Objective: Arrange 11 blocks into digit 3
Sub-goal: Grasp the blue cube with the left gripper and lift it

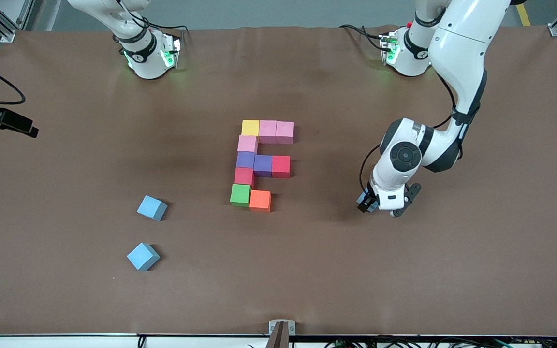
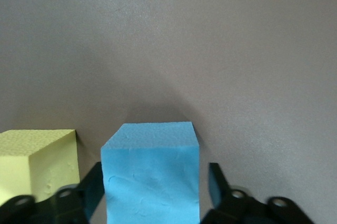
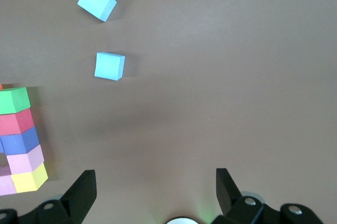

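While the left gripper (image 2: 152, 192) sits low on the desk (image 1: 404, 270), jaws closing around a light blue block (image 2: 151, 179), center it squarely before lifting; the right gripper (image 3: 155, 190) waits, jaws released.

We see a wide counter (image 1: 65, 299) covered in matte brown sheeting, faintly creased along its upper stretch. Aluminium frame posts (image 1: 3, 21) stand at its corners, and grey floor (image 1: 269, 12) shows above its top edge.
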Motion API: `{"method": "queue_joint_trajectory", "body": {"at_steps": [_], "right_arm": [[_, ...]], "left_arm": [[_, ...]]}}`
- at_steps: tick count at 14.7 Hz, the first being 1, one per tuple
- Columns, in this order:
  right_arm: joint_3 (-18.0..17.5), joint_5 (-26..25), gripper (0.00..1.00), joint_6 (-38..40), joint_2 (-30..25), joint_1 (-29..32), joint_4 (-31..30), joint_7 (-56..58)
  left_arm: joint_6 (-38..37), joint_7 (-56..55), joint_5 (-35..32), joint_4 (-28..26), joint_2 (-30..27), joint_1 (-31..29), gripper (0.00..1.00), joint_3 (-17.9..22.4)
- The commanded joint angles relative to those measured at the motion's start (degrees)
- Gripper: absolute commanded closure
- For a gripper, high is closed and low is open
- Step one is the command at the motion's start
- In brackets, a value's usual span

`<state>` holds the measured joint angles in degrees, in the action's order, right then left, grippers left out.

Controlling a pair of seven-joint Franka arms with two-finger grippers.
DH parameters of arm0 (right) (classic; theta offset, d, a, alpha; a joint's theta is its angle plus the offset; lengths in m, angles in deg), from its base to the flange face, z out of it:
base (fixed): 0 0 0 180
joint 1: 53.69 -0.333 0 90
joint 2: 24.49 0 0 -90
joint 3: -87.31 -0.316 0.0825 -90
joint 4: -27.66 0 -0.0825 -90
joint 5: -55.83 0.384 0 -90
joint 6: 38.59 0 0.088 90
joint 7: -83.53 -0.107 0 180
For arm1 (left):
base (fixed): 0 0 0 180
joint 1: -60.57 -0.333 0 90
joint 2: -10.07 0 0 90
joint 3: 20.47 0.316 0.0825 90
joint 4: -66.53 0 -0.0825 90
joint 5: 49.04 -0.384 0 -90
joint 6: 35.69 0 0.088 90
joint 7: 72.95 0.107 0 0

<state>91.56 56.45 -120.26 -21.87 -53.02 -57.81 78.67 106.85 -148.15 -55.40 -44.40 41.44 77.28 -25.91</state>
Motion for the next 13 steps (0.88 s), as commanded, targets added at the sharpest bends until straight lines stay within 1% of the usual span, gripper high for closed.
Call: {"method": "queue_joint_trajectory", "body": {"at_steps": [1,2,3,4,5,9,13], "right_arm": [[-1.5,1.1,0.00,0.7,-3.7,2.0,-2.3,0.6],[-1.5,1.1,0.00,1.0,-3.9,1.4,-2.3,0.6],[-1.4,1.1,0.00,1.1,-4.1,0.8,-2.3,0.6],[-1.4,1.1,0.00,1.2,-4.6,0.7,-2.3,0.6],[-1.4,1.1,0.00,1.2,-4.8,0.7,-2.3,0.6],[-1.4,1.1,0.00,2.2,-6.8,0.6,-2.2,0.6],[-1.7,1.1,0.00,4.1,-7.8,0.6,-2.2,0.6]], "left_arm": [[1.0,0.0,0.7,0.0,0.0,-0.1,0.68,0.1],[0.9,-0.5,1.0,0.9,0.1,0.1,0.70,0.1],[0.8,-2.0,1.2,1.8,0.5,0.2,0.70,0.1],[0.4,-4.7,1.4,4.0,1.7,0.3,0.70,0.1],[0.4,-8.8,1.4,6.2,3.1,0.8,0.70,0.1],[0.4,-31.8,1.4,17.4,9.7,5.2,0.70,0.2],[0.4,-44.0,1.5,24.1,14.1,8.2,0.70,0.2]]}}
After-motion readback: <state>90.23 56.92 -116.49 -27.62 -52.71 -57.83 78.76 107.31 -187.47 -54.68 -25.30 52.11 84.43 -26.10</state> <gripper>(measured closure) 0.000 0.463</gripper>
